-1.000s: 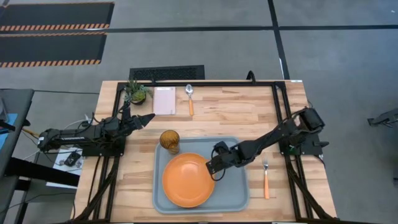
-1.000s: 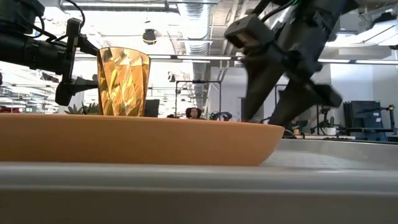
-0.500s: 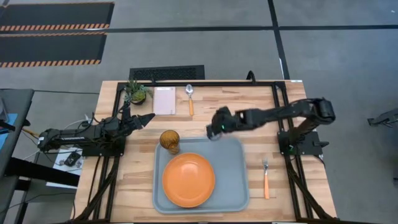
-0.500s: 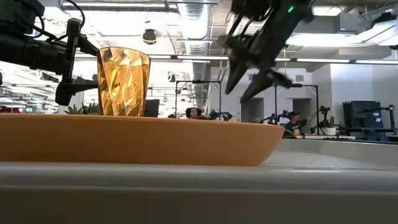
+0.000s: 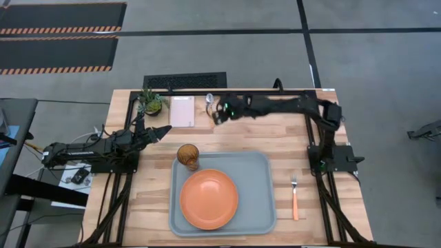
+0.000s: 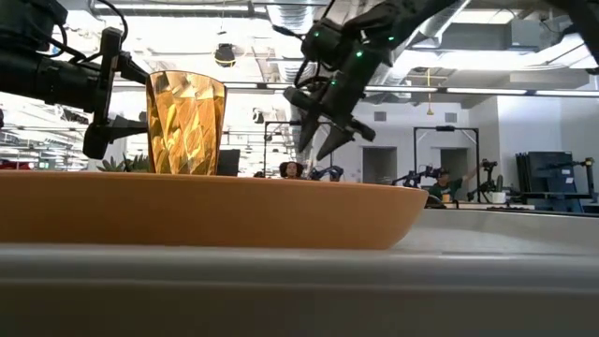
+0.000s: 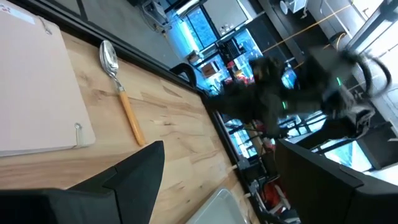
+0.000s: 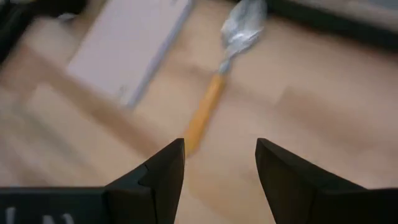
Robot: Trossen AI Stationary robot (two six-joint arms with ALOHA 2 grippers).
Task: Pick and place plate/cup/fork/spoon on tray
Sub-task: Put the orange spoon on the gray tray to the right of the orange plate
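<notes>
Grey-blue tray holds the plate and cup.

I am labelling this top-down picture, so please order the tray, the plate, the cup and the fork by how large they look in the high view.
1. tray
2. plate
3. fork and cup: unsure. The fork is longer but very thin; the cup is shorter but wider, so neither clearly looks larger.

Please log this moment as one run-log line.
right gripper: open, above spoon | plate, cup: on tray | fork: on table
</notes>
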